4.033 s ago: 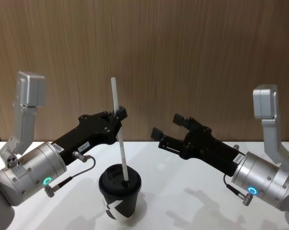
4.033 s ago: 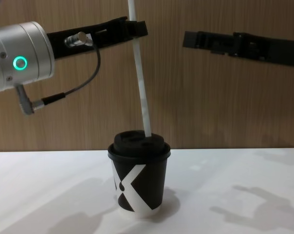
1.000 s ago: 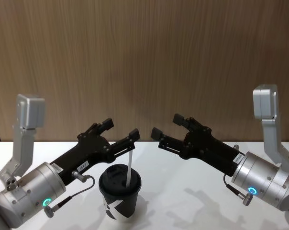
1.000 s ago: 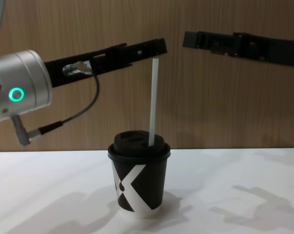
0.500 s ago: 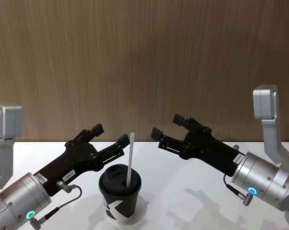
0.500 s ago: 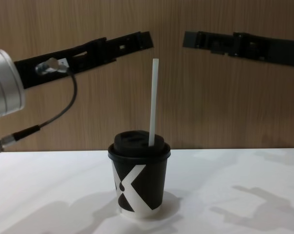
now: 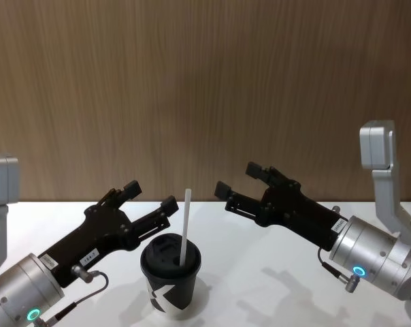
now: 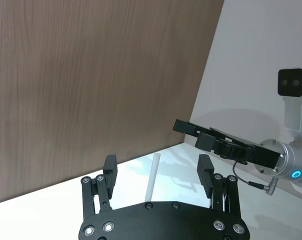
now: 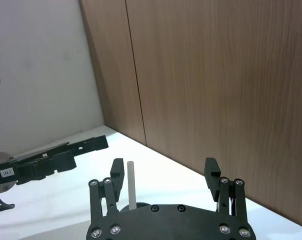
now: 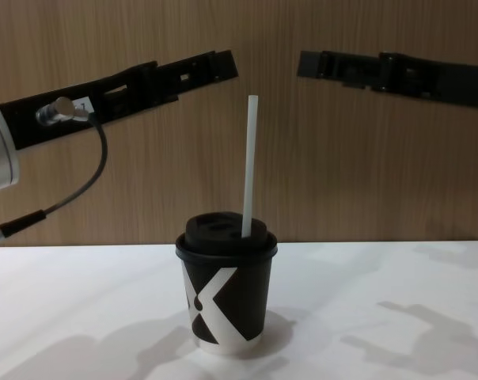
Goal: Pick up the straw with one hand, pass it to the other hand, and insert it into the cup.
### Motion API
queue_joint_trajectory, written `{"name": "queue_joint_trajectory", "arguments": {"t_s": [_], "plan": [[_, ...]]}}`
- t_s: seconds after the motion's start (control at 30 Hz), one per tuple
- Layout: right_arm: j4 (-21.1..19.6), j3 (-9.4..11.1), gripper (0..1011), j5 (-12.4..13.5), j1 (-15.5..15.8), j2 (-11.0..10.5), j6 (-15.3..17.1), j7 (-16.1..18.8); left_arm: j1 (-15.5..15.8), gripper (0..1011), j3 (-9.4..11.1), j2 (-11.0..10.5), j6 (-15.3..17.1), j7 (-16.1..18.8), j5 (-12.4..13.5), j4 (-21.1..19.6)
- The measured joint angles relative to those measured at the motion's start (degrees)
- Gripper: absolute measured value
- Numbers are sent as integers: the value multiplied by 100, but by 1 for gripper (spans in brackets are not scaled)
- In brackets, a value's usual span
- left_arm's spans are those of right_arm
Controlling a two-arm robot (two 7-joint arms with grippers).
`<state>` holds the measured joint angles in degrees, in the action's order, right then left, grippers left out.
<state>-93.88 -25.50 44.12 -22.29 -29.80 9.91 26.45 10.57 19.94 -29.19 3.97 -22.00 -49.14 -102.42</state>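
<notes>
The long, thin white plastic straw [image 7: 184, 228] stands nearly upright in the lid of the small black paper cup [image 7: 170, 274] with the white X mark, low and left of centre in the head view, on the white counter [image 7: 260, 266]. The left end effector [image 7: 151, 197], just left of the straw's top, is spread wide and holds nothing. The right end effector [image 7: 237, 178], right of the straw and a little farther off, is also open and empty. The task looks finished; the straw's vertical axis sits free between them.
</notes>
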Motion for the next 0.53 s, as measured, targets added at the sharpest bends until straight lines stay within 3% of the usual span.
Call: {"name": "queue_joint_trajectory", "arguments": {"t_s": [0.53], "plan": [[0, 0, 1001, 0, 0, 0, 0, 0, -76, 1003, -26, -55, -35, -9, -34, -63]]}}
